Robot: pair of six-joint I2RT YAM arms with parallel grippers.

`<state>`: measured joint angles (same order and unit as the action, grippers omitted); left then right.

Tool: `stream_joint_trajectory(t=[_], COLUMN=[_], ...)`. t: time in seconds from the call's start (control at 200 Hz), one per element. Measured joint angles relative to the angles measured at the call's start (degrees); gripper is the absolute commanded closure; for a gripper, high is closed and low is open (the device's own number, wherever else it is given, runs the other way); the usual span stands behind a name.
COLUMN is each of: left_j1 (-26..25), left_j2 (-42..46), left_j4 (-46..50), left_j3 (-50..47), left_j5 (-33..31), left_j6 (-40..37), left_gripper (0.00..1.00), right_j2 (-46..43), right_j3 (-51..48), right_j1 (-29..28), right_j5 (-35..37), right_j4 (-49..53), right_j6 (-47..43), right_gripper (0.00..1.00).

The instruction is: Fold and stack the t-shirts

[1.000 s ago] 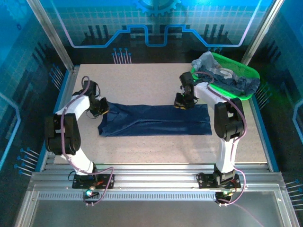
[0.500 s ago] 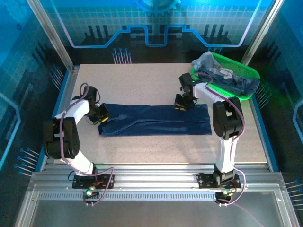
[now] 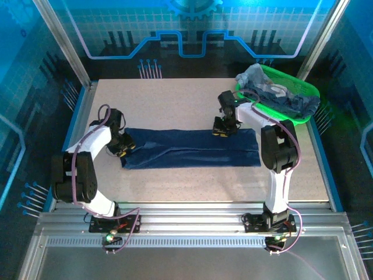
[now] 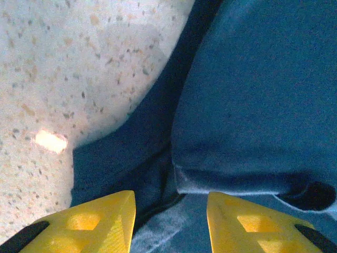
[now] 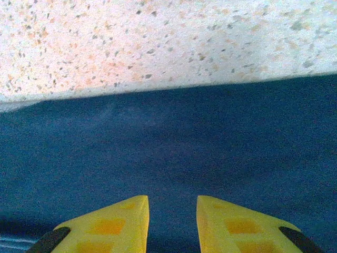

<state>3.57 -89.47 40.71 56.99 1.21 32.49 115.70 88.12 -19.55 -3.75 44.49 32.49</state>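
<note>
So the navy shirt (image 3: 192, 149) is lying flat mid-table (image 3: 175, 99), folded into a long strip running left to right. Left gripper (image 3: 123, 146) is down at its left end, jaws partly open with a clear gap, sitting right over a folded edge, not pinching anything. Right gripper (image 3: 222, 129) is on the strip's far edge, over toward the right, jaws a bit narrower but also apart, cloth flat underneath. The other shirts (image 3: 280, 93) are heaped in the green basket (image 3: 312, 92), far right corner.
</note>
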Motion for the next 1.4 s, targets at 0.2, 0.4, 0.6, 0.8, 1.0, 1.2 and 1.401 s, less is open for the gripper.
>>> stream_joint_trajectory(t=[0.2, 0.4, 0.6, 0.8, 1.0, 1.2, 1.401], left_j1=[-0.3, -5.2, -9.3, -9.9, -11.8, -12.1, -12.3], left_j2=[-0.6, -6.7, -13.4, -17.6, -17.6, -17.5, -17.1], left_j4=[0.3, -1.6, 0.6, 3.2, 3.4, 4.9, 5.6], left_j3=[0.4, 10.3, 14.0, 18.1, 19.5, 19.4, 19.1], left_j5=[3.4, 5.0, 5.0, 3.0, 2.5, 2.2, 1.5], left_j6=[1.7, 4.6, 9.7, 9.7, 8.2, 6.6, 5.0], left_gripper=[0.57, 0.53, 0.48, 0.58, 0.79, 0.86, 1.0], right_j2=[0.0, 0.1, 0.1, 0.1, 0.1, 0.1, 0.1], right_j3=[0.0, 0.0, 0.0, -0.1, -0.1, -0.1, -0.1], right_j1=[-2.3, -2.5, -2.5, -2.5, -2.5, -2.5, -2.5], right_j5=[-0.9, -1.0, -1.0, -1.0, -1.0, -1.0, -1.0], right_j4=[0.0, 0.0, 0.0, 0.0, -0.1, -0.1, -0.2], right_j6=[0.0, 0.0, 0.0, 0.0, 0.0, 0.0, 0.0], right_gripper=[0.68, 0.69, 0.69, 0.69, 0.69, 0.7, 0.7])
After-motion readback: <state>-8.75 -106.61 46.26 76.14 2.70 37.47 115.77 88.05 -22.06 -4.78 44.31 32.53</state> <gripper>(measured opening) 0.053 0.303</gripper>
